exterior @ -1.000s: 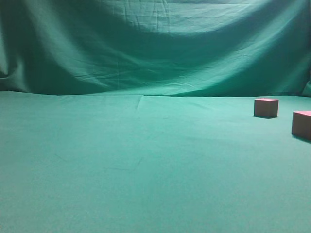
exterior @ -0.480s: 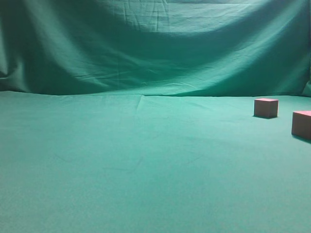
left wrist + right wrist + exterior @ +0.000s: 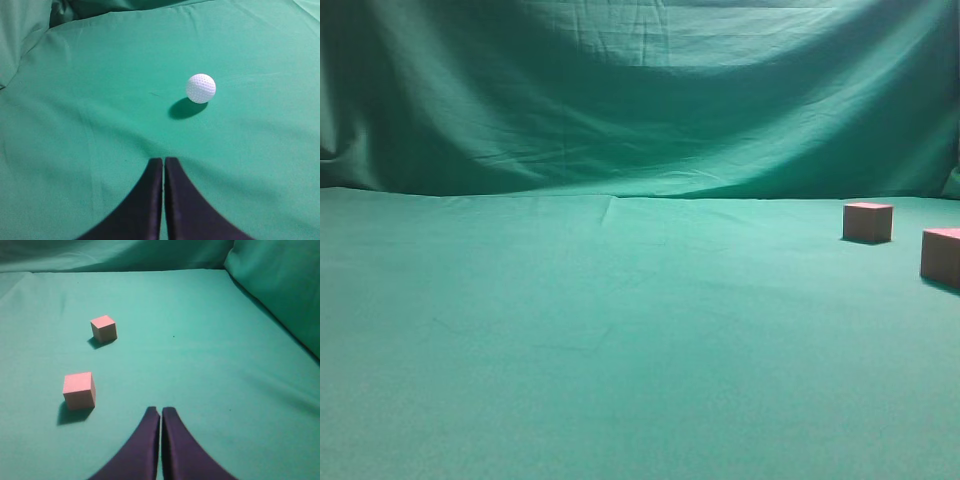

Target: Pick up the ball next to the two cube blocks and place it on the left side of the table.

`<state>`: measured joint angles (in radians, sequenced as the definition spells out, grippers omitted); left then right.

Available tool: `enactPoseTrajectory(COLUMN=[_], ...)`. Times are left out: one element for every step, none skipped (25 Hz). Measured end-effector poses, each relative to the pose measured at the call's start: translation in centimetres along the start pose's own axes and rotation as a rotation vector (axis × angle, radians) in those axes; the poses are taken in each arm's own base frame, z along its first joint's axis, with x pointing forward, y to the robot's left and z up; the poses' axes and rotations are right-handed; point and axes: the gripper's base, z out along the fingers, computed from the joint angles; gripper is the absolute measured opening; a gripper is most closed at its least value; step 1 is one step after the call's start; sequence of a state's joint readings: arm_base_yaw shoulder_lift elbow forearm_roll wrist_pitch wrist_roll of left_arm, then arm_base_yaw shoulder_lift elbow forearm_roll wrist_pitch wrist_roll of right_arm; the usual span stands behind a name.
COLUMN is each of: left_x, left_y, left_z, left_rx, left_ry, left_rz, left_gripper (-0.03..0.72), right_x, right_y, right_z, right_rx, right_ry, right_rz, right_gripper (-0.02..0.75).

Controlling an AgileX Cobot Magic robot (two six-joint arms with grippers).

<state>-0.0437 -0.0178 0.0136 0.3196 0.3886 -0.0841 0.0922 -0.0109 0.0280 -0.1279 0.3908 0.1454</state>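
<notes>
The white dimpled ball (image 3: 201, 88) lies on the green table cloth (image 3: 100, 125) in the left wrist view, ahead and a little right of my left gripper (image 3: 163, 161), which is shut and empty. The ball does not show in the exterior view. The two cube blocks, reddish-brown, stand at the right of the exterior view, one farther (image 3: 868, 222) and one nearer at the edge (image 3: 942, 257). In the right wrist view the near cube (image 3: 79, 390) and the far cube (image 3: 103, 328) sit left of my right gripper (image 3: 161, 410), which is shut and empty. Neither gripper shows in the exterior view.
Green cloth backdrop (image 3: 640, 90) rises behind the table (image 3: 620, 340). Folds of cloth stand at the upper left of the left wrist view (image 3: 25, 30) and the right of the right wrist view (image 3: 280, 285).
</notes>
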Motion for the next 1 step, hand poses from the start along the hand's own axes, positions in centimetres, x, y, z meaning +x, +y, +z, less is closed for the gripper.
enactPoseTrajectory(left_x=[0.0], left_y=[0.0], left_z=[0.0], left_rx=[0.0], left_ry=[0.0], left_rz=[0.0], left_gripper=[0.0], right_x=[0.0], right_y=[0.0], right_z=[0.0], right_rx=[0.0], right_ry=[0.0], right_rz=[0.0], right_gripper=[0.0])
